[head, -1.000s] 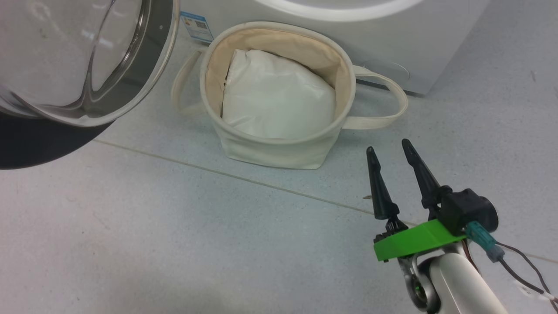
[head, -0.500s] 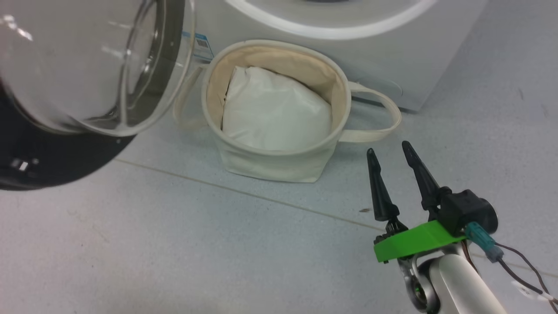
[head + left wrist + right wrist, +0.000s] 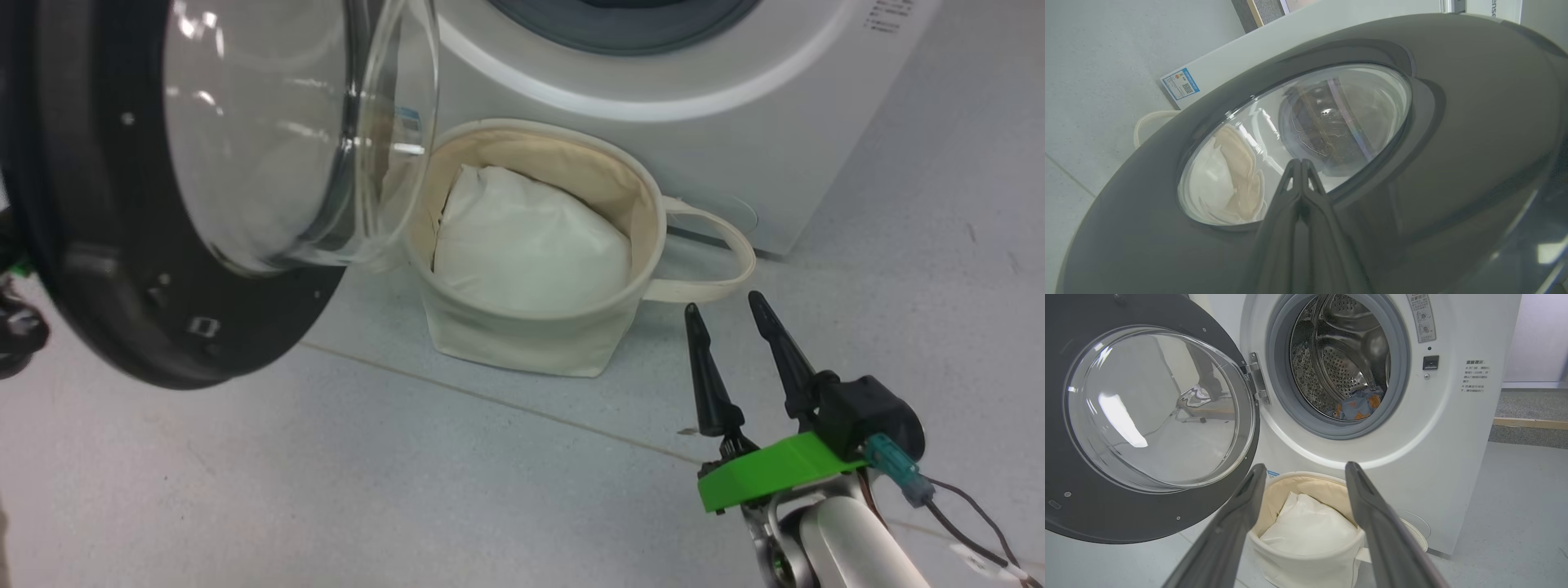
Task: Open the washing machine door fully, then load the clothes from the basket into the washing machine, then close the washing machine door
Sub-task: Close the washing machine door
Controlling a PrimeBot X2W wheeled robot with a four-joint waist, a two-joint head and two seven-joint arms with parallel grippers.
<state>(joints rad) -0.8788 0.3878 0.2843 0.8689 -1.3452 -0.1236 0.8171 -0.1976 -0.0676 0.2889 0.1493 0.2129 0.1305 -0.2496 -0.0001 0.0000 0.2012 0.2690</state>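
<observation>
Washing machine (image 3: 1453, 428): white front-loader standing on the grey tiled floor (image 3: 408, 490), drum mouth uncovered, grey rubber ring and steel drum visible in the right wrist view. Door (image 3: 1151, 416): swung out on its hinge (image 3: 1257, 379) at the machine's left side, inner face with the clear glass bowl turned toward the right wrist camera; in the head view it sits in the upper left and its glass overlaps the basket's left edge. It stands well off the opening, though I can't tell if it is at full travel. Basket (image 3: 522, 343): cream fabric tub on the floor, just in front of the machine and below the drum mouth, one loop handle sticking out to the right. Inside it is a plain white pillow-like bundle (image 3: 531, 253), and it shows no printed garments. Clothes (image 3: 1355, 408): blue fabric with orange prints lying at the bottom of the drum. Right pincer (image 3: 724, 302): fingers apart and holding nothing, hanging above the floor just right of the basket, tips pointing toward the machine, near the handle but apart from it. Left pincer (image 3: 1300, 162): fingers pressed together with nothing between them, tips over the outer face of the door at the edge of the glass; contact can't be confirmed. Small blue label sticker (image 3: 1181, 83) on the machine front, low, beside the door.
</observation>
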